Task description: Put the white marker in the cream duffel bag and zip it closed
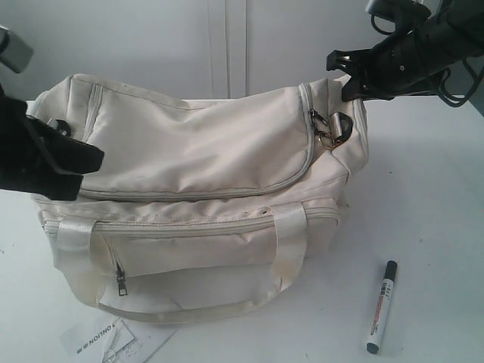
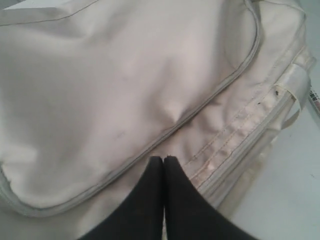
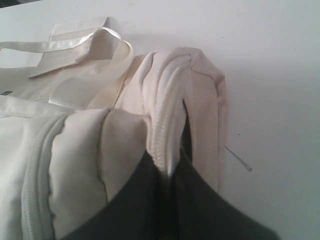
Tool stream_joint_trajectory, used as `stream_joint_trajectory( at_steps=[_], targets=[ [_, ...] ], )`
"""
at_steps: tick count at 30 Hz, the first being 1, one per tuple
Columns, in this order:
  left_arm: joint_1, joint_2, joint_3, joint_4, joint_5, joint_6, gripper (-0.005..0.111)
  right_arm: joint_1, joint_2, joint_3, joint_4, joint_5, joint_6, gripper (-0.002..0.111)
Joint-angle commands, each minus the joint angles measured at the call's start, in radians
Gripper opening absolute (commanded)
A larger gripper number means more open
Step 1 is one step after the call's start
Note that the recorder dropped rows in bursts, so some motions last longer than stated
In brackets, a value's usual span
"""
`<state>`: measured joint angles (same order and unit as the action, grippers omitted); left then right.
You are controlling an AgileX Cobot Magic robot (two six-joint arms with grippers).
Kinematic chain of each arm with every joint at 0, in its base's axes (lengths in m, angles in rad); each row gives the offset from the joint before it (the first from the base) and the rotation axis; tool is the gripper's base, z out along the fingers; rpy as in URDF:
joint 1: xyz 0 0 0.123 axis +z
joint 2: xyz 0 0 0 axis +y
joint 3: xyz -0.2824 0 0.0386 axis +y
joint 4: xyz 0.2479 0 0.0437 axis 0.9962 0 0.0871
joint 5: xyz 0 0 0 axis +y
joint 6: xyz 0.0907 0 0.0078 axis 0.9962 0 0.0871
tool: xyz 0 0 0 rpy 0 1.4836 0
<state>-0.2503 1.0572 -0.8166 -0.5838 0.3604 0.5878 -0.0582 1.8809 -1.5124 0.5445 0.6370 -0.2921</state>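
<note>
Bright diffuse light, table (image 1: 431, 189) washed out, faint soft shadows, ext view sharp, wrist views blurry

My left end effector (image 2: 163, 159) is matte black, with two smooth fingers (image 2: 145, 205) that taper from broad bases to narrow, squared tips. In the exterior view its body is a blocky black mass, with more black parts behind it. My right end effector (image 1: 349, 82) is black too, angular at the front, on a thick black wrist (image 1: 423, 38). Thin black cables (image 1: 463, 87) loop beneath that wrist. Close up, its wedge-shaped fingers look dark grey.
</note>
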Motion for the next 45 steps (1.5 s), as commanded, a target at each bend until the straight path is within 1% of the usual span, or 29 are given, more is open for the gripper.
stream_joint_trajectory(
  at_steps=[1,7,11,13,17,21,28,30,37,42,45],
  targets=[
    [-0.064,0.054,-0.048,-0.018,-0.023,0.062,0.0,-0.001,0.0,-0.002,0.002,-0.017,-0.001,0.0],
    [-0.174,0.121,-0.109,-0.018,-0.088,0.152,0.0,-0.001,0.0,-0.002,0.002,-0.017,-0.001,0.0],
    [-0.237,0.163,-0.13,-0.018,-0.187,0.178,0.0,-0.001,0.0,-0.002,0.002,-0.017,-0.001,0.0],
    [-0.261,0.182,-0.138,-0.018,-0.223,0.201,0.0,-0.001,0.0,-0.002,0.002,-0.017,-0.001,0.0],
    [-0.299,0.24,-0.18,-0.016,-0.233,0.228,0.0,-0.001,0.0,-0.002,0.002,-0.017,-0.001,0.0],
    [-0.322,0.31,-0.235,-0.013,-0.247,0.263,0.0,-0.001,0.0,-0.002,0.002,-0.017,-0.001,0.0],
    [-0.322,0.414,-0.35,-0.013,-0.238,0.28,0.0,-0.001,0.0,-0.002,0.002,-0.017,-0.001,0.0],
    [-0.333,0.442,-0.378,-0.013,-0.235,0.29,0.0,-0.001,0.0,-0.002,0.002,-0.017,-0.001,0.0],
    [-0.41,0.54,-0.468,-0.013,-0.238,0.469,0.0,-0.001,0.0,-0.002,0.002,-0.017,-0.001,0.0],
    [-0.438,0.61,-0.512,-0.009,-0.24,0.687,0.0,-0.001,0.0,-0.002,0.002,-0.017,-0.001,0.0],
    [-0.449,0.64,-0.54,-0.009,-0.248,0.765,0.0,-0.001,0.0,-0.002,0.002,-0.017,-0.001,0.0]
  ],
)
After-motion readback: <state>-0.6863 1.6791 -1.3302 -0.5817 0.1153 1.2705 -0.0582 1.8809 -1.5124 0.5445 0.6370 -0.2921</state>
